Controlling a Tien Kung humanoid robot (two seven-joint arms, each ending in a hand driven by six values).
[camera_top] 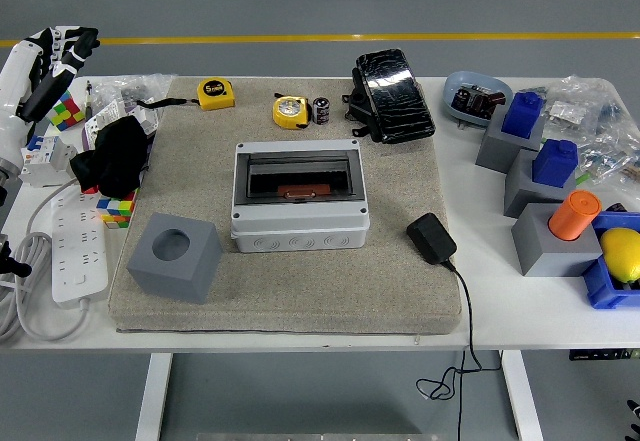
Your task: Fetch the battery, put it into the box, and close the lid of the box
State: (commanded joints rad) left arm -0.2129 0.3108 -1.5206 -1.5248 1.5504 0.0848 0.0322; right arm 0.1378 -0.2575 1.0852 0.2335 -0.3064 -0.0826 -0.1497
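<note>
judging by the layout, nothing is done yet: the battery (321, 110) stands at upper centre of the frame, just right of a yellow tape measure (289, 111), apart from the box (300, 197) at centre, whose clear lid seems down, though glare makes that uncertain. the left hand (62, 49), upper left, shows loosely spread fingers holding nothing. the right hand's fingertips just show at the lower right corner.
</note>
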